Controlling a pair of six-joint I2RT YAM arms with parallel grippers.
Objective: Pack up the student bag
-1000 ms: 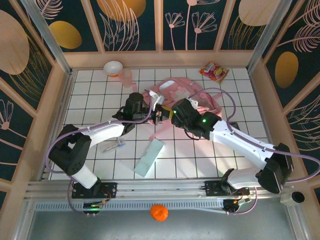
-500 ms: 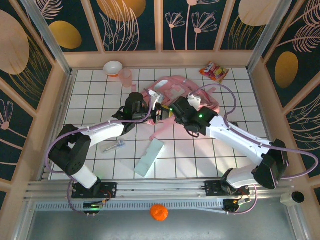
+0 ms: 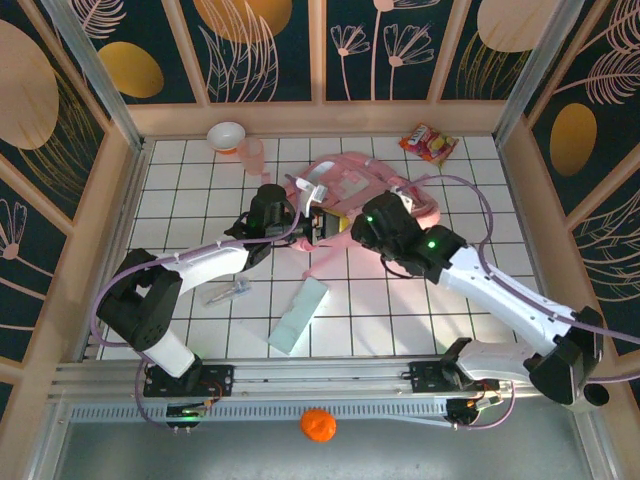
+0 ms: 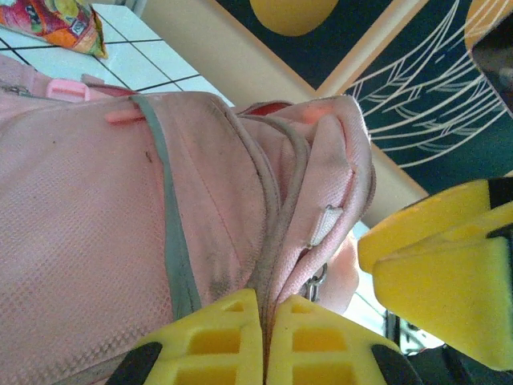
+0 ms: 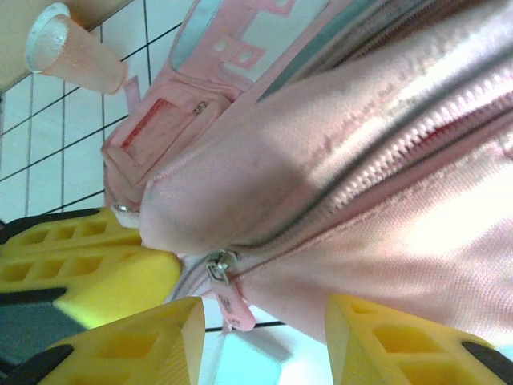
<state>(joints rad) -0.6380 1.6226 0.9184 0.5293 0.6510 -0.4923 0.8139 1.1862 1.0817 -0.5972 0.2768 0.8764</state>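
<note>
- My left pincer (image 4: 264, 341) is pressed together on a fold of the student bag (image 3: 350, 190).
- My right pincer (image 5: 264, 314) stands apart, with the bag's zipper tag (image 5: 232, 309) between its fingers.
- The bag lies mid-far on the tiled table (image 3: 400, 300).

This is a robot lab's test cell rather than a lived-in room. The bench (image 3: 180, 185) is a white surface ruled in a dark grid. Wooden-framed panels (image 3: 265, 50) box it in on three sides, printed with gold discs and pale leaf outlines on dark blue. Silver aluminium rails (image 3: 320, 375) run along the near edge. The left arm (image 3: 200, 262) and right arm (image 3: 500, 290) are bolted there, trailing lilac cables (image 3: 96, 312). A bowl (image 3: 226, 134), a pink cup (image 3: 251, 153) and a snack packet (image 3: 428, 143) sit loose on the grid.
</note>
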